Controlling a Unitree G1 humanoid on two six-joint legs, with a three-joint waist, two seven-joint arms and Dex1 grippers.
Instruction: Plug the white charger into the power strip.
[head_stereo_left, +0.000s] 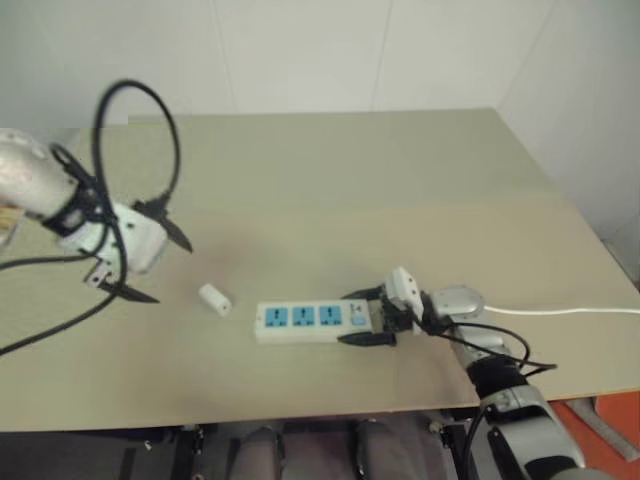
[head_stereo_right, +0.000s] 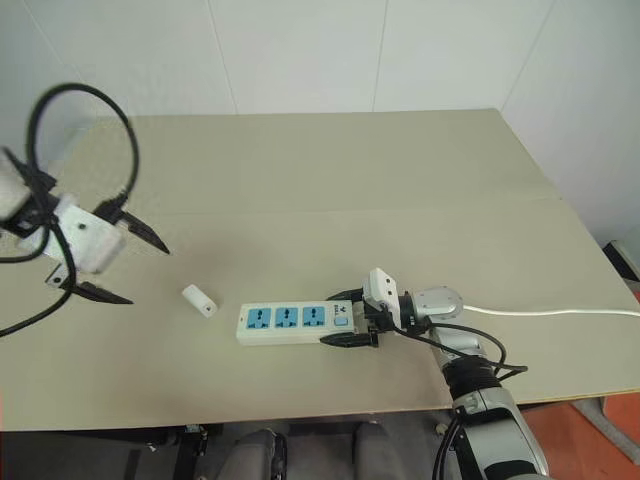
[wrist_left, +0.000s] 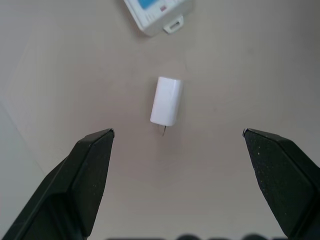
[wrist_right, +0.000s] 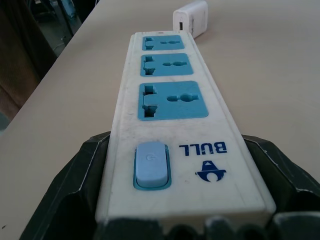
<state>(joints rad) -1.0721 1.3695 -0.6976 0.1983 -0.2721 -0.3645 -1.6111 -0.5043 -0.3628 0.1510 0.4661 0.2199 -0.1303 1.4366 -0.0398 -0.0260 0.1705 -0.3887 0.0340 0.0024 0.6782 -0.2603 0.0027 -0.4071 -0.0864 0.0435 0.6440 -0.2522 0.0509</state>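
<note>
Left claw (wrist_left: 177, 137) wide above white charger (wrist_left: 166, 100); right claw (wrist_right: 185, 150) clamping power strip (head_stereo_left: 312, 321) near bench (head_stereo_left: 330, 200) front edge. Risk: nudging charger aside.

White boxy wrist housings, black pointed fingers (wrist_left: 90, 175), silver forearms, looping black cables

The white charger (head_stereo_left: 214, 299) is found lying alone on the desk (head_stereo_left: 330, 190), with bare surface on all sides and a narrow gap left between it and the near end of the power strip (head_stereo_left: 303, 321). The left tool (head_stereo_left: 150, 258) is held above the desk beside the charger, its fingers spread wide, and nothing is seen between them and the charger. The switch end of the strip is blocked by the right tool (head_stereo_left: 368, 316), whose fingers are set against both long sides there. The far half of the desk is left open
</note>
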